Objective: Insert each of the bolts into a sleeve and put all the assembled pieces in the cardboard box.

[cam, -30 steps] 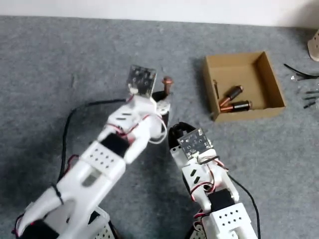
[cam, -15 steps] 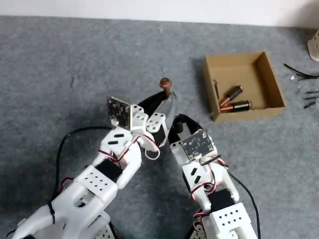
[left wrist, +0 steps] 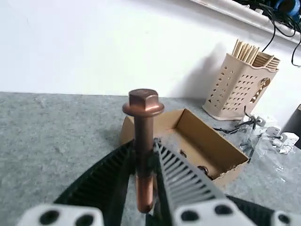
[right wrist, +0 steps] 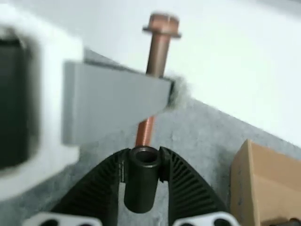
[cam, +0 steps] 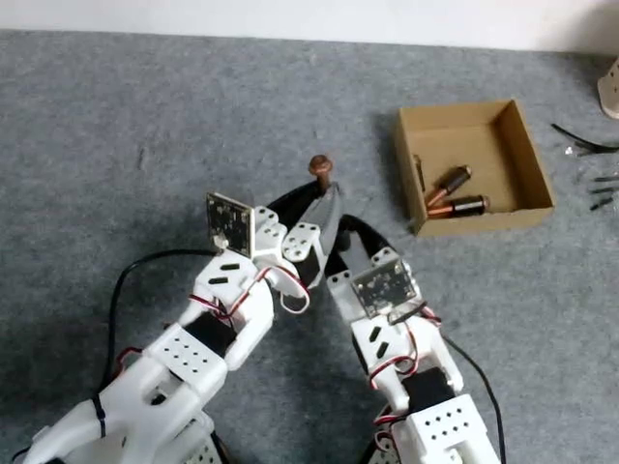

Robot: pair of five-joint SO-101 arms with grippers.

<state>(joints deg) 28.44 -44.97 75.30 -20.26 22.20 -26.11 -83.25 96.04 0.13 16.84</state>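
No text, label, number or sign was legible on anything in view. The walls of the box (cam: pixel 484 222) were plain cardboard with no print on them.

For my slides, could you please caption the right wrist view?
Right tool holds a black cylindrical sleeve near the copper-coloured hex-head bolt in the left tool.
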